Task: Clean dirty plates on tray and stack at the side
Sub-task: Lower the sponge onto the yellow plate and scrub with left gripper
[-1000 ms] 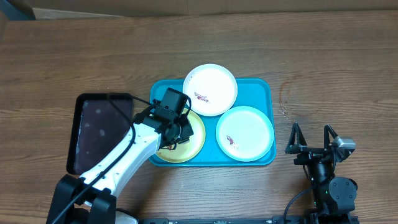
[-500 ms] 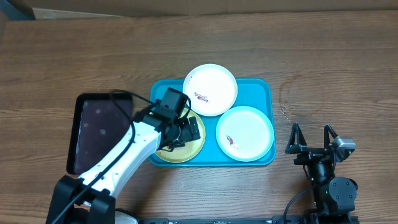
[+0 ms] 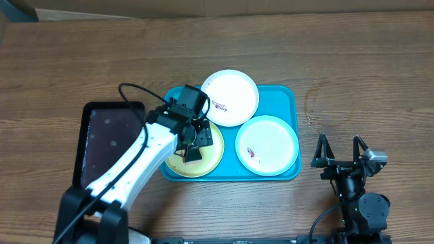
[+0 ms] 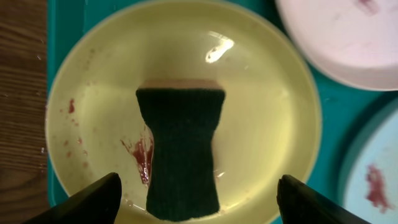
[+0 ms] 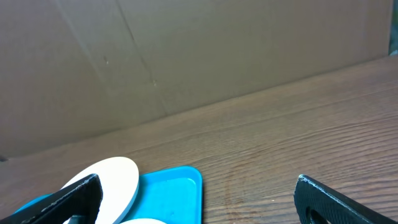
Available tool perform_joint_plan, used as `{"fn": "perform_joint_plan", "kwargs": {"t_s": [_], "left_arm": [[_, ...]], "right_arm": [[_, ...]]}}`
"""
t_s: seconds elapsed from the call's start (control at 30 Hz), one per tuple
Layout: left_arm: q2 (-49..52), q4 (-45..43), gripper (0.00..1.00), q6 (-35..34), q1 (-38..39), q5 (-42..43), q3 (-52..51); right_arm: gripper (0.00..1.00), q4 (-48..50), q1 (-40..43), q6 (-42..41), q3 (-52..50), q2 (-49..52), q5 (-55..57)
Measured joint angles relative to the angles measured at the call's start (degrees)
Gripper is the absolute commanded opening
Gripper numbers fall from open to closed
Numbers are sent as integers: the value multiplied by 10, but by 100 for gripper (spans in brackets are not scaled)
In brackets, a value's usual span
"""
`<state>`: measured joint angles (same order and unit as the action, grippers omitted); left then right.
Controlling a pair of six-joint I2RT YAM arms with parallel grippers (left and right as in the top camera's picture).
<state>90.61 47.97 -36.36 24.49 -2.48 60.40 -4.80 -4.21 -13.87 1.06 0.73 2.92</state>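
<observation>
Plates: all three lie on the blue tray in the middle of the counter, a little toward its near edge. None is stacked at the side yet.

- White plate: far side of the tray, overhanging its far rim. A red-brown streak shows on it.
- Mint plate: right half of the tray. It carries a smear near its left rim.
- Yellow plate: left half of the tray, under the left arm.

Change over the last second: the left wrist has swung toward the far edge of the counter. The sponge now shows uncovered in the overhead view, lying flat on the yellow plate with its dark scrub face up.

Left tool: fingers spread wide, one on either side of the sponge and clear of it. It grips nothing.

Right tool: parked near the counter's near right corner, spread wide and holding nothing.

Black tray: sits toward the left edge, beside the blue tray.

Reading: the yellow plate is not clean. A red smear lies just left of the sponge, with specks toward the left rim. The sponge looks let go or not yet gripped. The likely next move is to close on it and wipe across the smear. The task is judged to be early.
</observation>
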Motion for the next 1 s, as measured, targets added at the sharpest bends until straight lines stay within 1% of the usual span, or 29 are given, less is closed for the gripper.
{"fn": "perform_joint_plan", "kwargs": {"t_s": [0.07, 0.13, 0.27, 0.3, 0.47, 0.5, 0.63, 0.77, 1.0], "left_arm": [[30, -7, 80, -6, -1, 2, -8], [56, -14, 76, -10, -3, 3, -12], [86, -26, 48, -16, -12, 5, -14], [88, -26, 45, -13, -14, 6, -14], [89, -25, 44, -9, -15, 5, -14], [89, -19, 45, -9, -15, 5, -11], [89, 2, 53, -5, -15, 5, 14], [89, 3, 53, -5, -15, 5, 35], [89, 7, 58, -5, -15, 5, 36]], "right_arm": [[100, 0, 0, 0, 0, 0, 0], [100, 0, 0, 0, 0, 0, 0], [100, 0, 0, 0, 0, 0, 0], [100, 0, 0, 0, 0, 0, 0], [100, 0, 0, 0, 0, 0, 0], [100, 0, 0, 0, 0, 0, 0], [100, 0, 0, 0, 0, 0, 0], [100, 0, 0, 0, 0, 0, 0], [100, 0, 0, 0, 0, 0, 0]]}}
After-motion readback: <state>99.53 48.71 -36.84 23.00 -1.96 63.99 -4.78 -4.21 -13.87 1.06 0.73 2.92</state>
